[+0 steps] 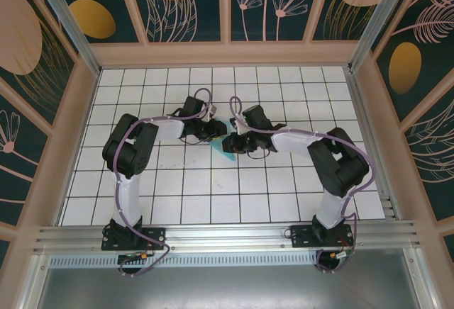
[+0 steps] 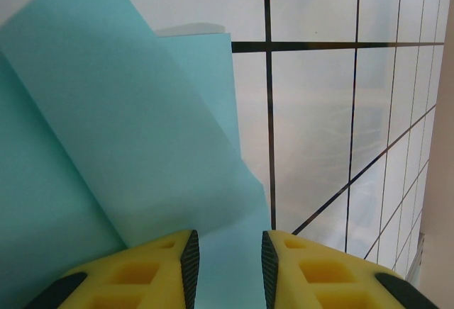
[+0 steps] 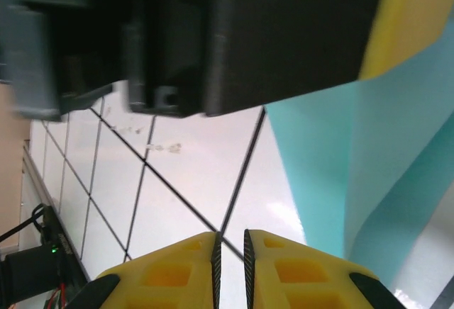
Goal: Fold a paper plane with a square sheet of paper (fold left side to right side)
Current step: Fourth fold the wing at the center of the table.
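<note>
The square sheet of paper lies on the table between left jaws and right jaws.

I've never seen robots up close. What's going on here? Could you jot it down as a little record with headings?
Surface: white grid table
Paper: light turquoise sheet, folded over itself, layers overlapping, lying mid-table
Left gripper: jaws a little apart, the paper seen in the gap
Right gripper: jaws narrowly apart, nothing between them, the paper just beside
Stage: mid-fold, no dart shape yet

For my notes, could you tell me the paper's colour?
Paper: plain light turquoise, best in left wrist view.
</note>
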`<state>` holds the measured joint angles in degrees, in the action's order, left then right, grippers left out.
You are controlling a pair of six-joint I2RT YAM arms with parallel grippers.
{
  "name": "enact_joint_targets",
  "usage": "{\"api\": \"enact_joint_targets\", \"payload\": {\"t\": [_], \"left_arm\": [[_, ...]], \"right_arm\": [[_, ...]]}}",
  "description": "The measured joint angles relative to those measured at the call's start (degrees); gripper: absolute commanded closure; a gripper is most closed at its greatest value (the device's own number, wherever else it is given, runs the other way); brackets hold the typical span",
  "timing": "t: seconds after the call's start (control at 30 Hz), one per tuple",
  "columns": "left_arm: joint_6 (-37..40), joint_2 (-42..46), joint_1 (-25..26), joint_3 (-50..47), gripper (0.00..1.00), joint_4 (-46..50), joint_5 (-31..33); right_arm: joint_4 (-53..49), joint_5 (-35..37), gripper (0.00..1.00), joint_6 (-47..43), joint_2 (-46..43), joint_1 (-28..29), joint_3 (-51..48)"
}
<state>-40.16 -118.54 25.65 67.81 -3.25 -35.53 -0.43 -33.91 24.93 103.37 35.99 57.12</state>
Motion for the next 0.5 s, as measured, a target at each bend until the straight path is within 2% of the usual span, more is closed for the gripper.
{"api": "enact_joint_targets", "payload": {"t": [0.17,0.5], "left_arm": [[0.00,0.00,0.00,0.00,0.67,0.00,0.00],[0.00,0.00,0.00,0.02,0.67,0.02,0.00]], "right_arm": [[-1.55,0.50,0.80,-0.63,3.30,0.00,2.14],[-4.15,2.43,0.80,-1.75,4.17,0.00,2.47]]}}
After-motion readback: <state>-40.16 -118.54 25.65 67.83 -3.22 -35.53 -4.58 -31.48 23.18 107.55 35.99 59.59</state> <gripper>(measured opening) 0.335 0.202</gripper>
